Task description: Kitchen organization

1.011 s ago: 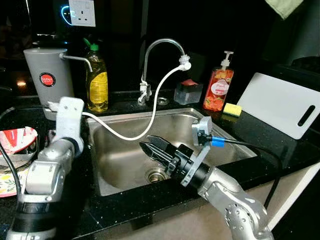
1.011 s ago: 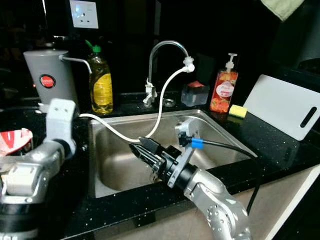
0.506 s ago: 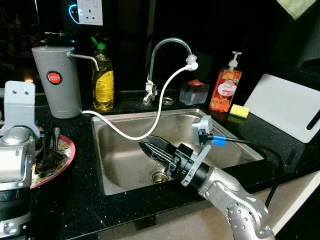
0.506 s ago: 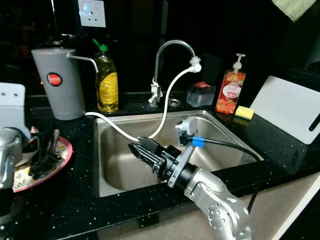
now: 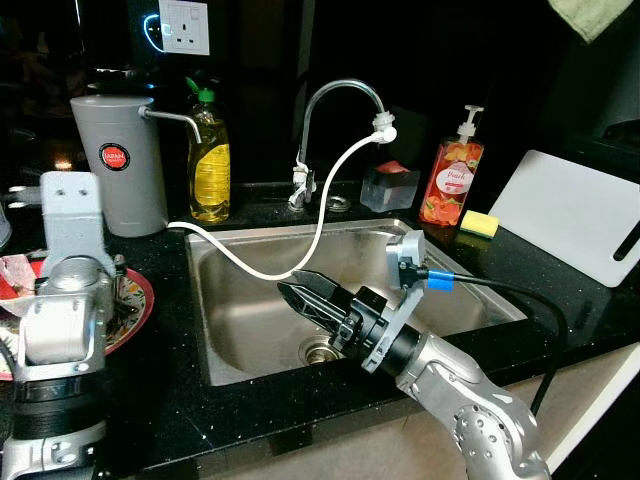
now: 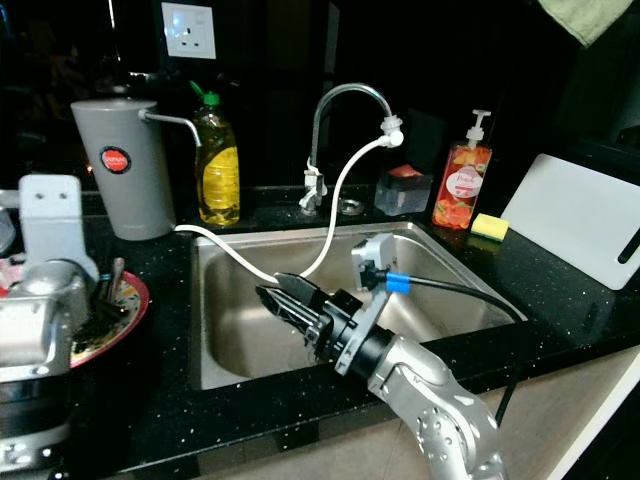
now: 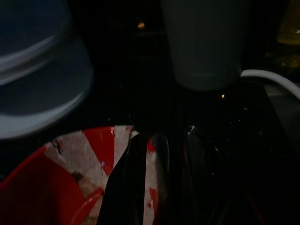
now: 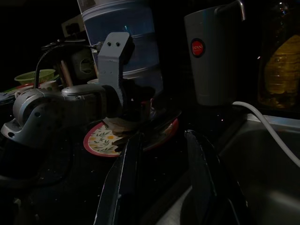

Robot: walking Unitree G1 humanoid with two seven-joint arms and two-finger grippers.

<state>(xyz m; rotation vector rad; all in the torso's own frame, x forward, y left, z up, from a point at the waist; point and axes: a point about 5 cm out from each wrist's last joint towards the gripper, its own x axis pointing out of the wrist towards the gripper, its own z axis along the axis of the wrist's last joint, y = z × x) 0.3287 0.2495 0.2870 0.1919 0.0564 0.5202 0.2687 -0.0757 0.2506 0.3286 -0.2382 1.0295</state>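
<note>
Right gripper (image 5: 300,295) hovers over steel sink (image 5: 470,300), fingers narrowly parted, empty, pointing toward robot's left. Left gripper (image 7: 161,187) low over red-rimmed plate (image 5: 135,305) on black counter left of sink; finger state unclear. Cutlery (image 6: 108,285) on plate lies lengthwise away from robot

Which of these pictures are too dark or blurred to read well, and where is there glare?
Left eye view: sharp; glare on the stainless steel sink, dark backdrop. Left wrist view: very dark and soft; the red and white bowl and the grey cylindrical dispenser barely show. Right wrist view: dim, the open right claw looks black and out of focus.
</note>
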